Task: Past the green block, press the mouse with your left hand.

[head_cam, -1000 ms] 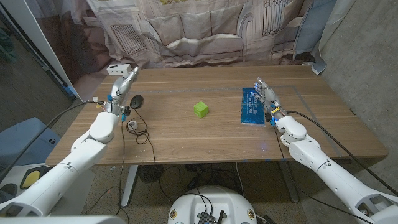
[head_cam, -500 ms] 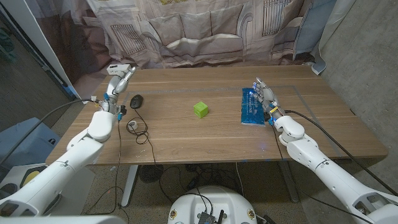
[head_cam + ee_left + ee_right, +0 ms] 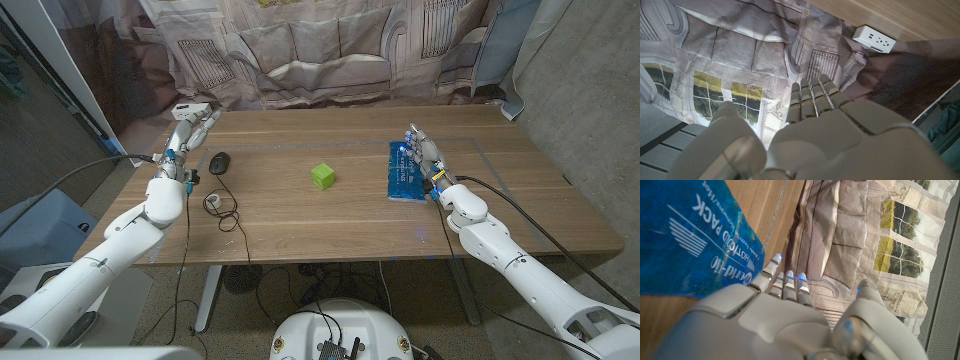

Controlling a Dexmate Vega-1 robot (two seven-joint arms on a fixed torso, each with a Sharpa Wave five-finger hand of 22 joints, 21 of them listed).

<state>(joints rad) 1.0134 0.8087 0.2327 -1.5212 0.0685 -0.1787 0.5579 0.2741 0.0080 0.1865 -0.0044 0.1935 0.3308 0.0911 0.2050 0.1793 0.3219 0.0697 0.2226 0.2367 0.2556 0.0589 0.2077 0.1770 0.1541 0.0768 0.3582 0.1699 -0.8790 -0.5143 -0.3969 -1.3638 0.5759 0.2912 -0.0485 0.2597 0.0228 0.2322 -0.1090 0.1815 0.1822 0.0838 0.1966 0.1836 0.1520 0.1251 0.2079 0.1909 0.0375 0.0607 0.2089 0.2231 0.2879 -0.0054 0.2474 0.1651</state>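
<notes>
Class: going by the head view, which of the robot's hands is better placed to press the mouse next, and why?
Left. The left hand hangs close to the mouse; the right hand is beyond the green block, beside the blue pack.

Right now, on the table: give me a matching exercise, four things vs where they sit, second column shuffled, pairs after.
Things:
1. mouse
2. green block
3. blue gel pack
4. white power strip

Places:
A. middle of the table
B. far left corner of the table
C. beside the right hand
D. near the left hand, cable trailing toward the front edge

Pairs: 1-D, 2-A, 3-C, 4-B
</notes>
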